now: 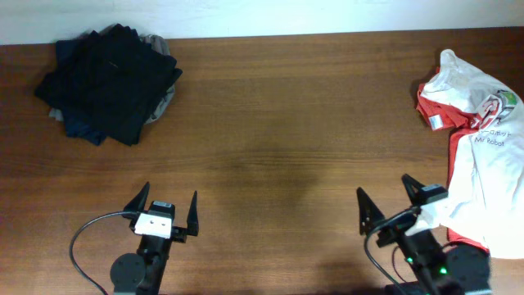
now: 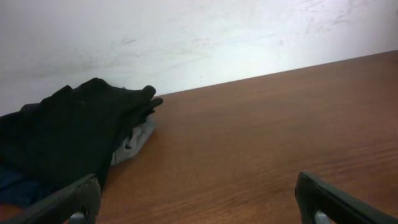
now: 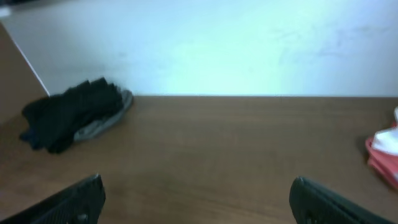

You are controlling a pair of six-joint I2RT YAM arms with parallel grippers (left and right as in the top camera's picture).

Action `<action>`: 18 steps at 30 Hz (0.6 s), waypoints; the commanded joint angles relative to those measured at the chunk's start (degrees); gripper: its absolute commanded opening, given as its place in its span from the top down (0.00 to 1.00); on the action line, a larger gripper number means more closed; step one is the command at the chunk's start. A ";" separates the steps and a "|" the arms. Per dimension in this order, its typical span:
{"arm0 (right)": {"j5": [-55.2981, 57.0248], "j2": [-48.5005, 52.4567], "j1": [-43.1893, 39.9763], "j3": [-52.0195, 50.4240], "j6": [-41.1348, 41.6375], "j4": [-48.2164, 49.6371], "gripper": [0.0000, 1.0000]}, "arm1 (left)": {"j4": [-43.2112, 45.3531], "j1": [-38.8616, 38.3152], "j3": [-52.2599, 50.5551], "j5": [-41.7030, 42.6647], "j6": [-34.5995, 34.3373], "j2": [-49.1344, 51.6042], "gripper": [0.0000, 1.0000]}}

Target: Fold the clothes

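Note:
A stack of folded dark clothes (image 1: 108,82) lies at the far left of the wooden table; it also shows in the left wrist view (image 2: 62,134) and the right wrist view (image 3: 71,115). A crumpled white and red shirt (image 1: 483,143) with printed text lies at the right edge, and its red hem shows in the right wrist view (image 3: 384,152). My left gripper (image 1: 164,205) is open and empty near the front edge, left of centre. My right gripper (image 1: 385,201) is open and empty at the front right, right next to the shirt.
A pale wall (image 2: 186,37) runs behind the table's far edge. A black cable (image 1: 82,246) loops by the left arm's base. Bare wooden tabletop (image 1: 286,139) spans the space between the two piles.

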 commanded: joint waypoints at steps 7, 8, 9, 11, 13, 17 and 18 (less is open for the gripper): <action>0.44 -6.80 0.35 -16.04 0.07 15.54 0.02 | -0.15 0.22 -0.22 0.46 1.11 -0.44 0.01; 1.84 -7.48 0.35 -17.42 0.07 17.27 0.02 | -0.15 0.22 -0.22 0.46 1.11 -0.44 0.01; 2.67 -7.85 0.35 -18.29 0.07 18.40 0.02 | -0.15 0.22 -0.22 0.46 1.11 -0.44 0.01; 4.68 -7.87 0.35 -20.85 0.07 22.71 0.02 | -0.15 0.22 -0.22 0.46 1.11 -0.44 0.01; 5.84 -7.87 0.35 -23.39 0.07 26.64 0.02 | -0.15 0.22 -0.22 0.46 1.11 -0.44 0.01; 8.48 -7.87 0.26 -25.18 0.07 25.33 0.02 | -0.15 0.22 -0.22 0.46 1.11 -0.44 0.01; 9.46 -7.87 0.26 -25.18 0.04 24.59 0.02 | -0.15 0.22 -0.22 0.46 1.11 -0.44 0.01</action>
